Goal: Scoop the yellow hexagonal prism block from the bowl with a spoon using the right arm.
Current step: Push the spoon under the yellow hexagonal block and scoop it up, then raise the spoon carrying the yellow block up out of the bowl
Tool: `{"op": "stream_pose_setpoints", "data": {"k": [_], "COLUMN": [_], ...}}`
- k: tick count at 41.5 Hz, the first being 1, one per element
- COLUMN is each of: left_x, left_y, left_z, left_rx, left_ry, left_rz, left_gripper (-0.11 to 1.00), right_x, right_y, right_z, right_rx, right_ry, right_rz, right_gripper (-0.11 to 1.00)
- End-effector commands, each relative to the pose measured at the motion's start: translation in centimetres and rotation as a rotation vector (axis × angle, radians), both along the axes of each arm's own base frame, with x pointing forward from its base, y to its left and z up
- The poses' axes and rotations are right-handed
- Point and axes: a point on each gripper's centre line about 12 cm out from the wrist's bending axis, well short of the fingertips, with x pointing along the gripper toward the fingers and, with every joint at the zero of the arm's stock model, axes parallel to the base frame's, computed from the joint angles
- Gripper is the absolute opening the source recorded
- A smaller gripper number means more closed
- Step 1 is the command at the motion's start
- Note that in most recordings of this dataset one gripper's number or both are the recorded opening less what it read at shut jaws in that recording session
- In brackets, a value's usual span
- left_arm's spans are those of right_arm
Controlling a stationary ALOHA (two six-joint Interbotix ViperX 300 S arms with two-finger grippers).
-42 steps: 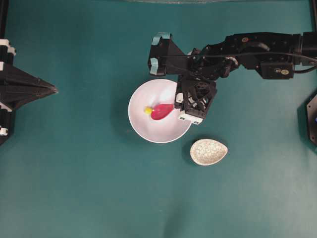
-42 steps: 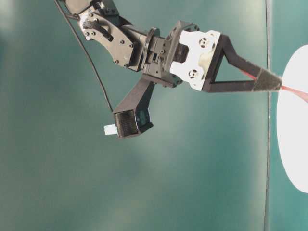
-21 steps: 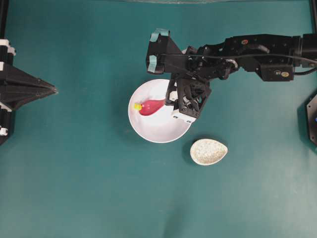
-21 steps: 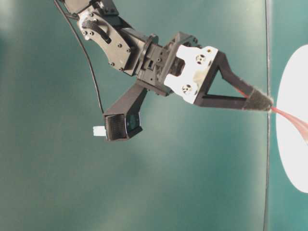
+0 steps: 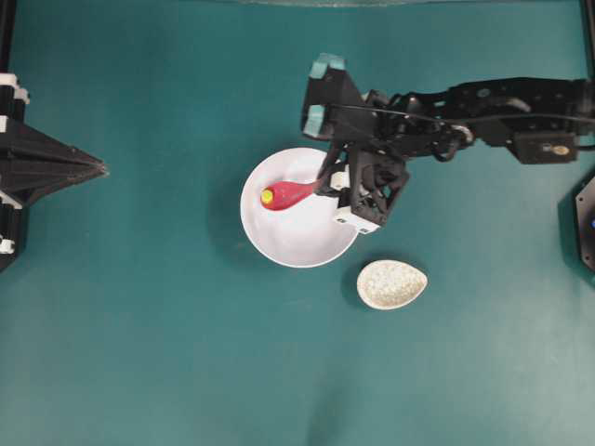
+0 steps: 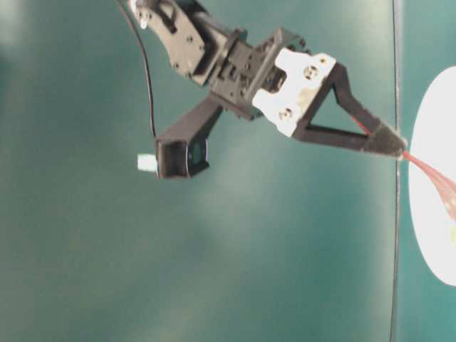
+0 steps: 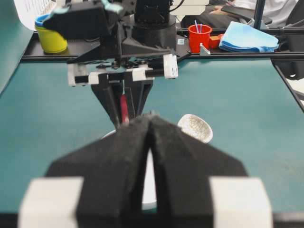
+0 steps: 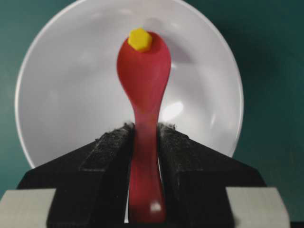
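Since a second ago the yellow hexagonal prism block [image 5: 267, 196] has gone from lying against the spoon's tip on the bowl floor to sitting inside the scoop at its far end; the right arm [image 5: 483, 98] has pulled back a little toward the right of the overhead view.

Count: one spoon [image 5: 290, 193], glossy pink-red, over the upper left part of the bowl. One block, riding in the scoop. One bowl [image 5: 297, 242], round, plain white. One spoon rest [image 5: 391, 284], speckled beige, teardrop-shaped, just off the bowl's lower right rim and apart from it. Two arms, two grippers.

Right gripper [image 8: 145, 140]: both pads clamped on the spoon's handle, one each side, scoop pointing away over the bowl. Block visible in the wrist view at the scoop's far lip [image 8: 140, 39].

Left gripper [image 7: 151, 128]: pads pressed together, nothing between them, parked at the left edge of the table [image 5: 139, 325], well apart from the bowl.

Teal table surface throughout.
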Motion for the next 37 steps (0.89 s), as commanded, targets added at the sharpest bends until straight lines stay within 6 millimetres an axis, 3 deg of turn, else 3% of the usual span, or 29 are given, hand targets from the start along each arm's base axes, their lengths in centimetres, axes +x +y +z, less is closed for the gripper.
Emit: {"op": "stream_pose_setpoints", "data": {"k": [1,37], "left_x": [0.2,0.2], "left_y": [0.0,0.0], "left_z": [1.0,1.0], "left_rx": [0.002,0.0], "left_ry": [-0.026,-0.025], "left_rz": [-0.001,-0.001], "left_gripper": [0.01,0.01], "right_x": [-0.4,-5.3], "right_y": [0.4,2.7], "right_z": [2.0,1.4], "right_rx": [-0.011,-0.014], "right_ry": [-0.086,-0.311], "right_rz": [-0.011,-0.115], "right_gripper": [0.24,0.24]}}
